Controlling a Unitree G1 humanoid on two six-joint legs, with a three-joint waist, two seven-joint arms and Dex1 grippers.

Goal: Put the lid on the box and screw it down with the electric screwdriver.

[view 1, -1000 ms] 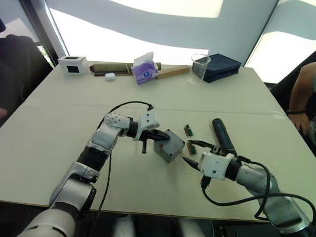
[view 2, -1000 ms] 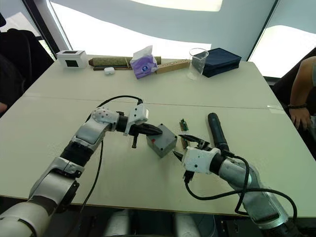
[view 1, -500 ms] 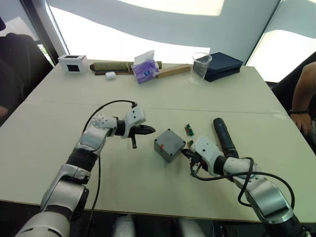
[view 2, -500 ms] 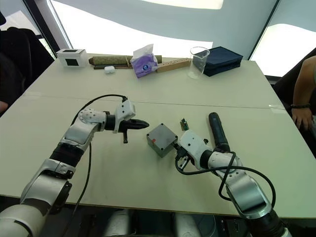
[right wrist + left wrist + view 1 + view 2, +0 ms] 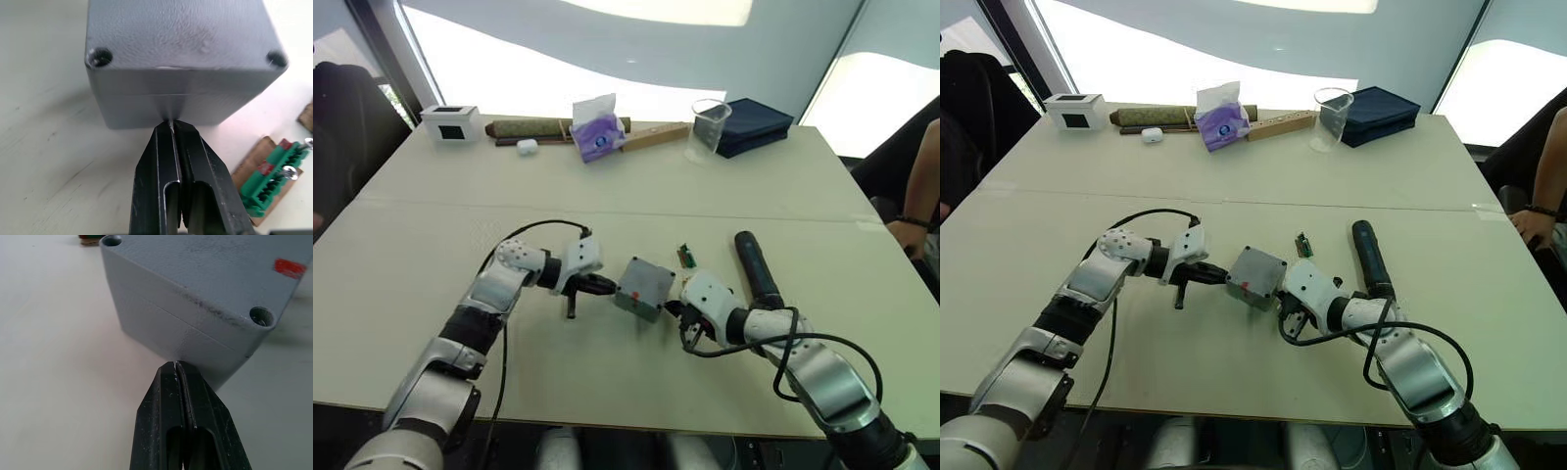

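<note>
Lid seated, both tools squaring the box before screwing

Left tool (image 5: 177, 366), its two black fingers pressed together on nothing, sets its tip against one side wall of the small square grey plastic box (image 5: 639, 292). The thin grey plastic lid with a red mark (image 5: 205, 274) already sits on top, a fine seam showing beneath it, and a screw head seems to sit in at least one corner hole. Right tool (image 5: 171, 125), likewise clenched and empty, touches the opposite wall, so the box is pinched between the two tips near the middle of the pale cream counter (image 5: 431, 245).

Judged from this, placing is done and the step in hand is aligning or steadying. Next, one tool must let go and fetch the black cylindrical electric screwdriver (image 5: 756, 268), lying just right of the box, beyond small green blocks holding screws.

Along the counter's far edge stand a white box with a black window (image 5: 449, 122), a purple tissue pack (image 5: 595, 130), a clear plastic cup (image 5: 706, 128) and a dark blue pouch (image 5: 753, 126). Bright windows lie behind; a person's arm (image 5: 918, 201) rests at the right.
</note>
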